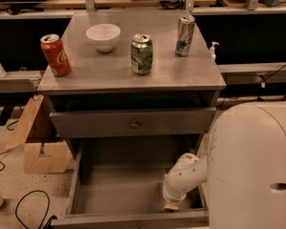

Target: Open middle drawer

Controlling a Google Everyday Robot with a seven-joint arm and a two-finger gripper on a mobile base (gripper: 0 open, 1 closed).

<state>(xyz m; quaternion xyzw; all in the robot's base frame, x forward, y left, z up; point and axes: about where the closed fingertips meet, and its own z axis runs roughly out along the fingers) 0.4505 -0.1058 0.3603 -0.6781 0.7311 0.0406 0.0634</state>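
Robot housing (257,166) takes the most room, a white rounded shell filling the lower right and hiding the cabinet's right flank. Next comes the grey cabinet (109,73), and under its top the top drawer (95,123) sits shut, its small round knob (134,124) at the centre. Below it the middle drawer (119,190) stands pulled far out toward the camera. It is a deep grey metal box, bare inside as far as can be seen, its long flat front running along the bottom edge of the view, its knob only just showing. By my judgement the opening is all but done, and what is left is to finish the travel or come away cleanly. Any last pull should run straight along the runners, not slewing toward the right wall, and a lift out should clear the front lip and the drawer above. The white arm (188,168) bends down from the housing into the box's right front corner, where the gripper (171,205) hangs low, near the floor and just behind the front panel — whether it is clenched, released or grasping anything I cannot tell. Smallest, on the cabinet top: a white bowl (103,36), a red cola can (55,55), a green can (141,54) and a silver can (185,29).
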